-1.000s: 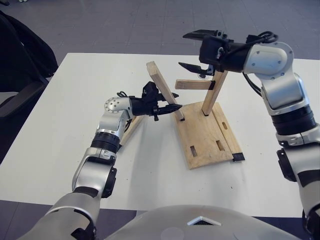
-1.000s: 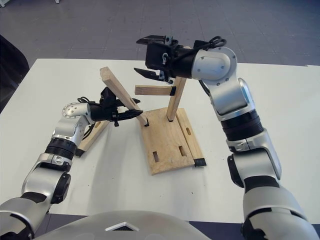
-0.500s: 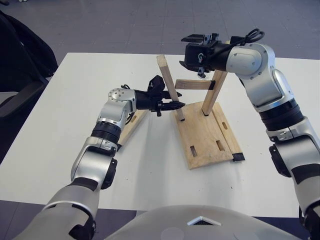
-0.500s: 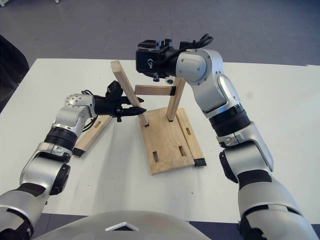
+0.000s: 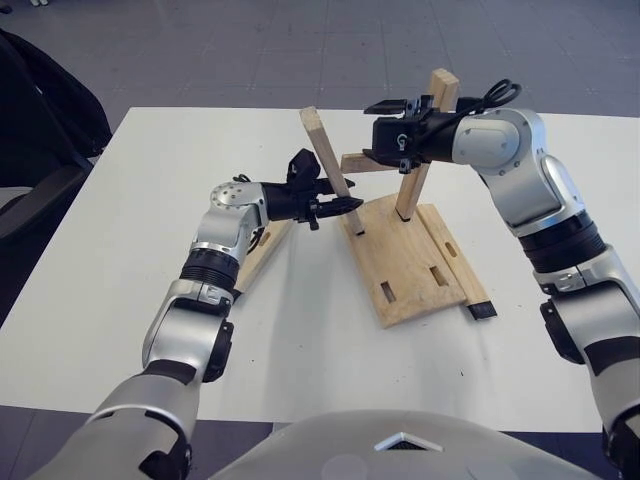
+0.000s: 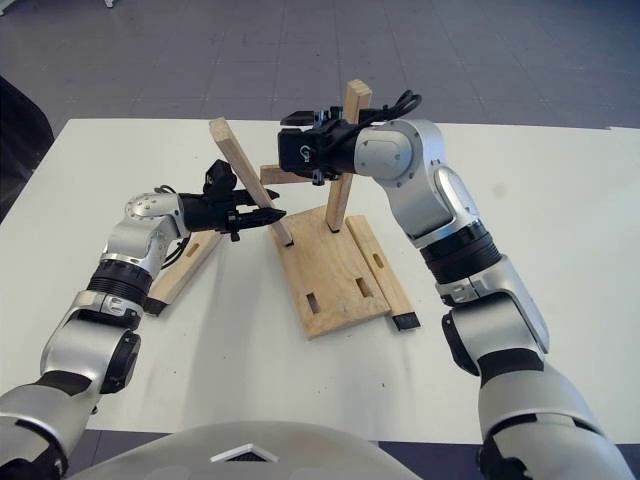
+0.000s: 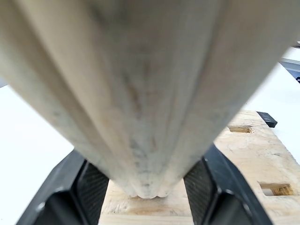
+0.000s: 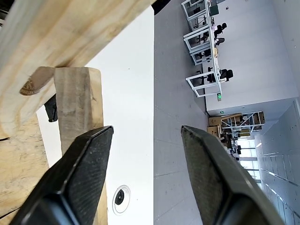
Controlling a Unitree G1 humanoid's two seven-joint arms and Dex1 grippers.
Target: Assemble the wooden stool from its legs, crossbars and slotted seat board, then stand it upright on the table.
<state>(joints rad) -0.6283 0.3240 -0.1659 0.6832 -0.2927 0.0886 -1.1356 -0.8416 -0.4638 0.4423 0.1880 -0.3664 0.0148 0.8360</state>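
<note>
The slotted seat board (image 5: 415,268) lies flat on the white table (image 5: 150,200). Two legs stand in it. The left leg (image 5: 322,150) leans to the left, and my left gripper (image 5: 345,205) is shut on it low down, close above the board; its pads (image 7: 89,180) press both sides of the leg (image 7: 140,93). The right leg (image 5: 408,190) stands nearly upright, with a crossbar (image 5: 362,162) sticking out leftward from it. My right gripper (image 5: 383,128) is open at the crossbar and leg joint, holding nothing; the crossbar (image 8: 56,42) sits beside one finger (image 8: 89,187).
A loose wooden leg (image 5: 262,250) lies on the table under my left forearm. A wooden strip with a black end (image 5: 480,312) lies along the board's right edge. A dark chair (image 5: 40,130) stands off the table's left side.
My right gripper has come down and left, so the right leg's top now shows above it. The board has turned slightly. My left gripper keeps hold of the left leg, which has swung.
</note>
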